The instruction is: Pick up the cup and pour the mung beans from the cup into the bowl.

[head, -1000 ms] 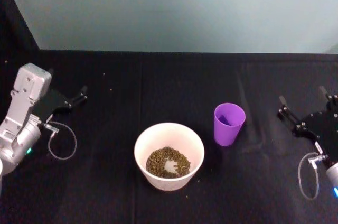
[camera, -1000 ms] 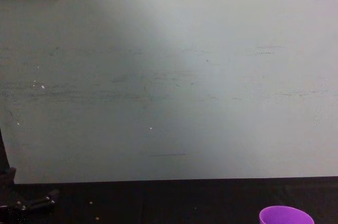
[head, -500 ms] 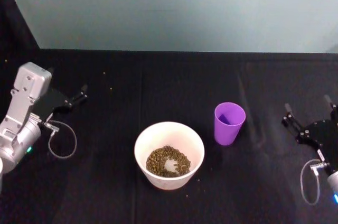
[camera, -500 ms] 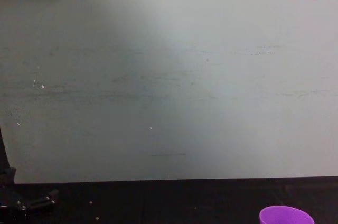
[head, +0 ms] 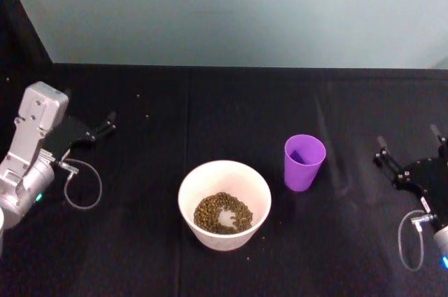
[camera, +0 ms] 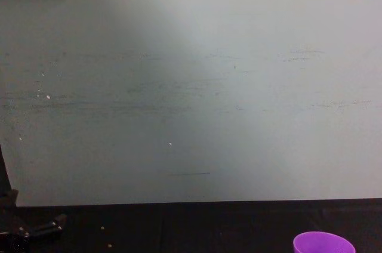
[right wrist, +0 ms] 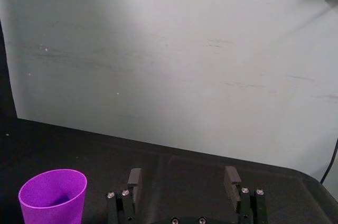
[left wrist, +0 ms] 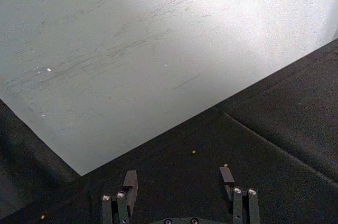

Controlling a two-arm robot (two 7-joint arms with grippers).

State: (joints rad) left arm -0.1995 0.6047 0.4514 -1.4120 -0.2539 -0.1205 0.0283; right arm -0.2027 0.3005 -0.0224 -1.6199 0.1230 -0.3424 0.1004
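The purple cup [head: 304, 162] stands upright on the black cloth just right of the white bowl [head: 190, 186]; its inside shows purple, with no beans visible. Mung beans [head: 222, 213] lie in the bowl's bottom. My right gripper [head: 409, 144] is open near the table's right edge, well clear of the cup and holding nothing. In the right wrist view the cup [right wrist: 53, 196] sits apart from the right gripper [right wrist: 183, 177]. The cup's rim [camera: 323, 243] peeks into the chest view. My left gripper [head: 108, 123] rests open at the far left, also empty [left wrist: 178, 179].
A pale wall [head: 231, 10] closes off the back of the table. A few stray beans [head: 147, 116] lie on the cloth behind the bowl and more by its base [head: 248, 258]. Open cloth lies between the cup and the right gripper.
The right gripper has drawn back from the cup toward the table's right edge, mostly in the first half second. Cup, bowl and left arm have not moved.
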